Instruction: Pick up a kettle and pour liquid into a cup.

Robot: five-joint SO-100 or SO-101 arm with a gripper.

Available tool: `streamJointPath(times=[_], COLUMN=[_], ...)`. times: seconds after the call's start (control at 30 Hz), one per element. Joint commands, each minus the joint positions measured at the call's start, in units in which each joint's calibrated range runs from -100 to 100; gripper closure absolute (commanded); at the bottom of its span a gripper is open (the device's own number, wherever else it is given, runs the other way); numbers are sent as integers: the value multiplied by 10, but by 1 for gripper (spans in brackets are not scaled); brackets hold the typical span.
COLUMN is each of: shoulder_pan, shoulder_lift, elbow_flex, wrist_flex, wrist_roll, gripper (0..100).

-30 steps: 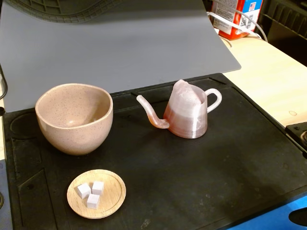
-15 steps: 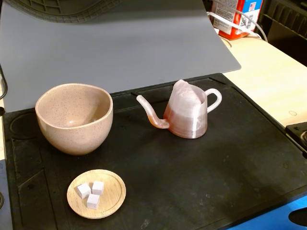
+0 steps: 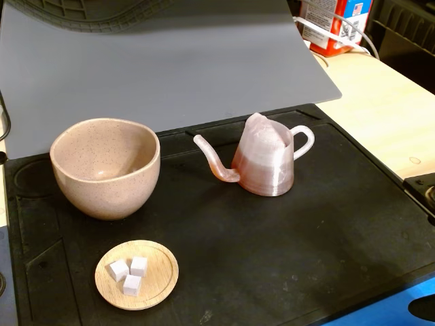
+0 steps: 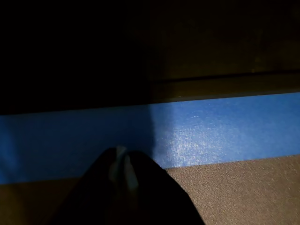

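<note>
Fingers [image 4: 123, 165] dark, pressed together, empty; ribbed translucent kettle [image 3: 266, 160] stands beside speckled ceramic cup [image 3: 106, 167].

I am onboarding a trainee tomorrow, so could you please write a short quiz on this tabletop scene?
1. True or false: the kettle lies on its side.
2. Which way does its spout point in the fixed view? A) toward the cup B) away from it C) straight up
3. How many white cubes sit on the saucer?

Key: 1. False, it stands upright on the black mat. 2. A. 3. Three.
</note>
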Motion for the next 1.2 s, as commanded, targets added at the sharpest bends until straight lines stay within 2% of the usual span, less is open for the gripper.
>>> streamJointPath(times=[0.0, 0.53, 0.73, 1.0, 1.1, 1.17], shoulder_pan=[1, -4, -4, 0, 1, 3], shoulder_lift=[0, 8, 9, 253, 378, 444], elbow_flex=[2, -7, -2, -63, -88, -111], wrist_flex=[1, -12, -195, -473, -638, -703], wrist_roll=[2, 2, 2, 2, 3, 32], gripper=[99, 99, 99, 98, 98, 98])
